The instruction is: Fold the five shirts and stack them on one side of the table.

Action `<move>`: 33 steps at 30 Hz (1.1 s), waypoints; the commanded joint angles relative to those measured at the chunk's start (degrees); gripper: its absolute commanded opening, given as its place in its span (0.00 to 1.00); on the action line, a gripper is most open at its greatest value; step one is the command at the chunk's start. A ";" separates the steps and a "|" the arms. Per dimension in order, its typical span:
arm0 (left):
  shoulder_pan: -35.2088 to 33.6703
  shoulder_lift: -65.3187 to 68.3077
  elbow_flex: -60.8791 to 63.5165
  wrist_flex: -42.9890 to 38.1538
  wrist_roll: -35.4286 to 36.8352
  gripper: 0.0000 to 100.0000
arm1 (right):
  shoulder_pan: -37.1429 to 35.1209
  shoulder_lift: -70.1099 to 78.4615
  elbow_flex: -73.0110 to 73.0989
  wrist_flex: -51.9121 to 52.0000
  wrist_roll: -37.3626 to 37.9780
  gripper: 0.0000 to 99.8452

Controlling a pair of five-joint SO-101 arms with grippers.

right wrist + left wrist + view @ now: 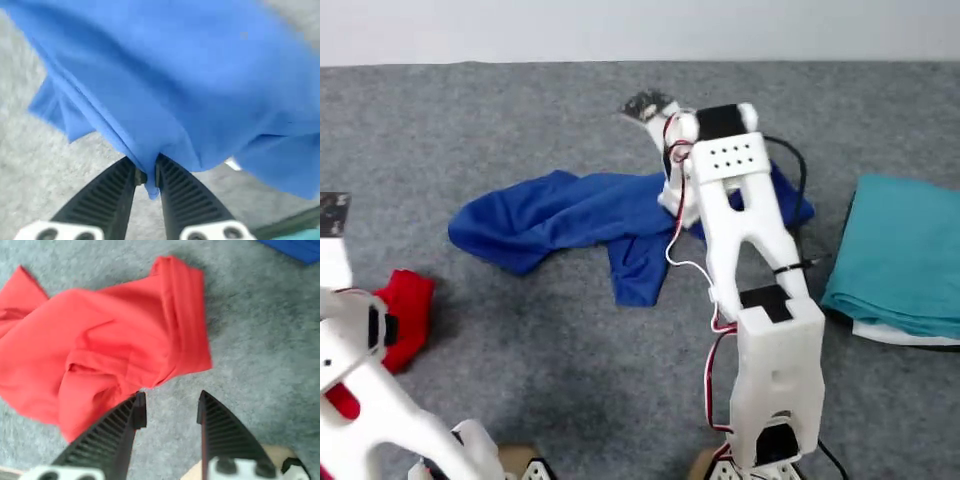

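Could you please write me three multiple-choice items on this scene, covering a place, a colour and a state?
1. Where is the teal shirt? A) left side B) middle C) right side
2. What colour is the shirt in the right gripper? A) red B) blue C) teal
3. The left gripper is: A) open over the red shirt B) shut on it C) shut on nothing
Answers: 1 C, it lies folded at the right; 2 B, it pinches the blue shirt; 3 A, its jaws stand apart.
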 commanded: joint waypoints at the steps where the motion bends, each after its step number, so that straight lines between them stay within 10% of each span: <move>1: 6.51 -0.88 0.04 -2.46 3.43 0.17 | 1.01 -9.80 -3.96 2.59 1.85 0.01; 20: 35.78 18.37 13.14 -31.30 6.95 0.21 | 1.98 -30.73 20.66 2.42 1.85 0.01; 33: 29.80 29.71 -14.20 -11.78 1.67 0.21 | 22.55 -30.73 20.75 2.42 6.42 0.01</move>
